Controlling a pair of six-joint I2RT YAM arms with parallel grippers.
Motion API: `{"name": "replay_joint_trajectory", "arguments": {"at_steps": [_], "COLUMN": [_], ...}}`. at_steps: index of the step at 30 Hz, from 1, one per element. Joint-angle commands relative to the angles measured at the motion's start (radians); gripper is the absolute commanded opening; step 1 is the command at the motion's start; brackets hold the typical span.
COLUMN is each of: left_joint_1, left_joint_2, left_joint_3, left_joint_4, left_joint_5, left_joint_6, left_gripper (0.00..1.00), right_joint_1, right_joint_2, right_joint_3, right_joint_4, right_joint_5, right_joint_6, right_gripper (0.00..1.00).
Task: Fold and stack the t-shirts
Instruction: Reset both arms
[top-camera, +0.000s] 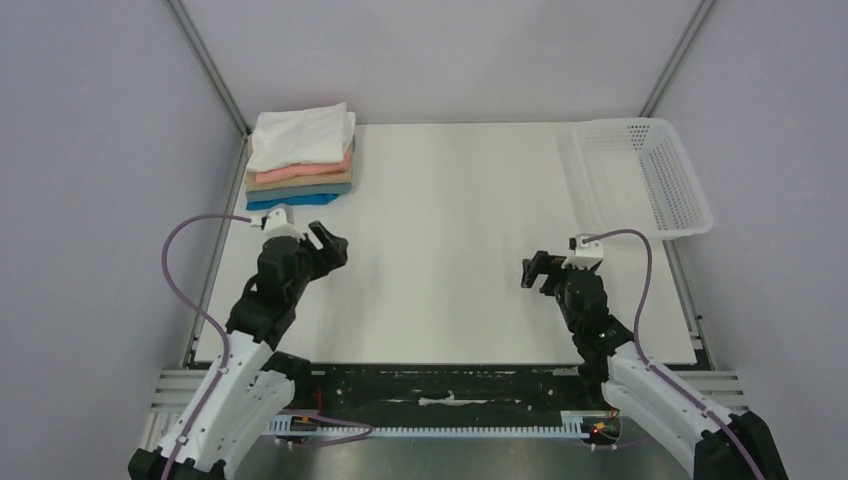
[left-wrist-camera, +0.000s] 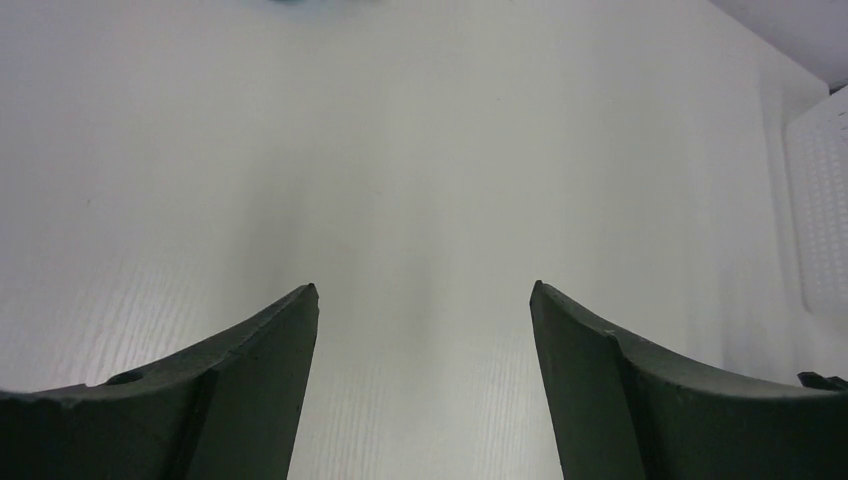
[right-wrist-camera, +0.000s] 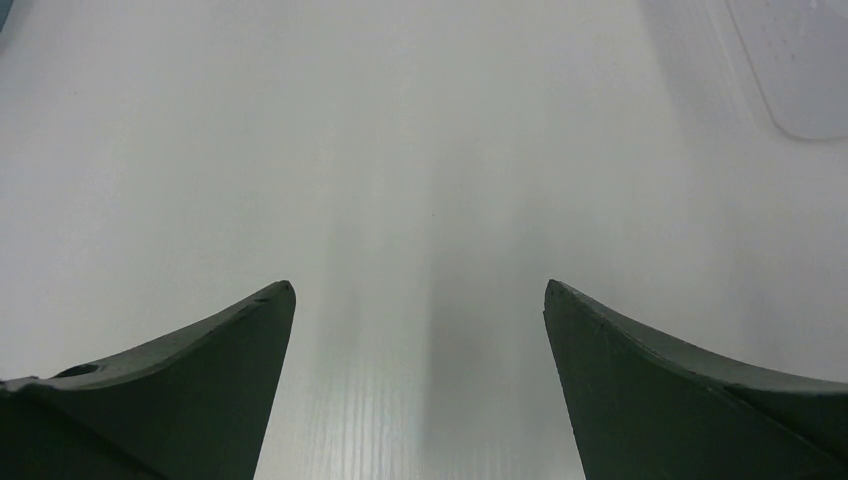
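Nearest us in both wrist views: dark matte fingers (left-wrist-camera: 250, 370), curved, tapering to blunt tips, spread far apart w/ only tabletop between them. So we read the left gripper (left-wrist-camera: 423, 290) as wide open, holding nothing, and the right gripper (right-wrist-camera: 420, 285) the same. The tips don't touch the surface.

Under them is the white table (top-camera: 450, 230): smooth sheet, faintly ribbed in fine parallel lines, matte.

From above, we find the stack of folded t-shirts (top-camera: 300, 165) at the table's far-left corner. A plain white shirt (top-camera: 300, 135) is on top, thin, wrinkly, looser than the rest. Below come the salmon pink shirt (top-camera: 312, 170), tan shirt (top-camera: 300, 183), grey-blue shirt (top-camera: 300, 192) and, at the bottom, the bright blue shirt (top-camera: 288, 202), all flat rectangles.

The left gripper sits near the stack's front edge, apart from it; the right gripper is well apart, on the right half.

At the far-right corner is a white plastic mesh basket (top-camera: 645, 175), w/ perforated walls. Lilac cables (top-camera: 185, 280) loop off both wrists.
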Motion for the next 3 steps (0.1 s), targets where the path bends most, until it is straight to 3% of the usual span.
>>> {"name": "replay_joint_trajectory", "arguments": {"at_steps": [1,3], "left_joint_1": [-0.005,-0.005], "left_joint_2": [-0.062,-0.064], "left_joint_3": [-0.020,-0.028], "left_joint_4": [-0.018,-0.017], "left_joint_5": [-0.027,-0.030], "left_joint_6": [-0.020,-0.018], "left_gripper": [0.83,0.83], "right_joint_1": [-0.003,-0.003], "right_joint_2": [-0.104,-0.145], "right_joint_3": [-0.035,-0.039], "right_joint_4": [0.034,0.024], "right_joint_5": [-0.006,0.008], "right_joint_6": [0.010,0.007], "right_gripper": [0.98,0.98]}}
